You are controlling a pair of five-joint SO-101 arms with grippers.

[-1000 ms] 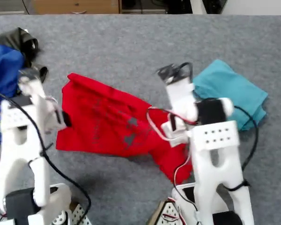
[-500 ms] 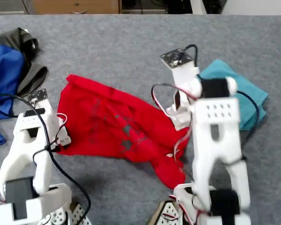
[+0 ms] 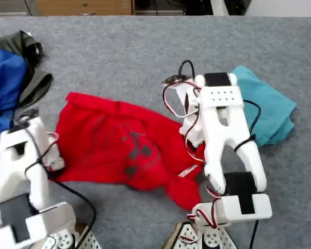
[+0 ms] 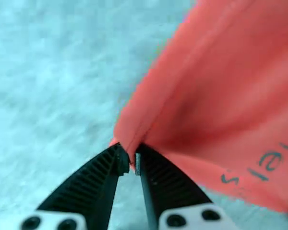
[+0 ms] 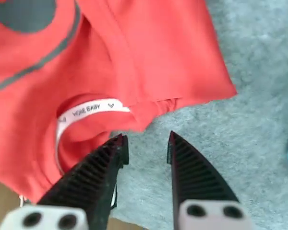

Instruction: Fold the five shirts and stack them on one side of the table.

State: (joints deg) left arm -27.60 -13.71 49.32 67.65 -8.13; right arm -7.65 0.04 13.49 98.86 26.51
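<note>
Red shirt (image 3: 119, 145) lay spread and creased at the centre of the table (image 3: 119, 52). Left gripper (image 4: 132, 162) was closed on a thin pinch of its edge at the garment's 8 o'clock. Right gripper (image 5: 146, 141) hung over the collar label at the garment's 4 o'clock, fingers moderately apart and holding nothing. Folded teal shirt (image 3: 267, 104) lay at 3 o'clock; blue shirt (image 3: 2, 78) and dark shirt (image 3: 33, 83) were heaped at 10 o'clock.

Risks: the left hold was at the fingertips only, so a pull could slip it. A single-layer grab at the collar would skew the fold.
</note>
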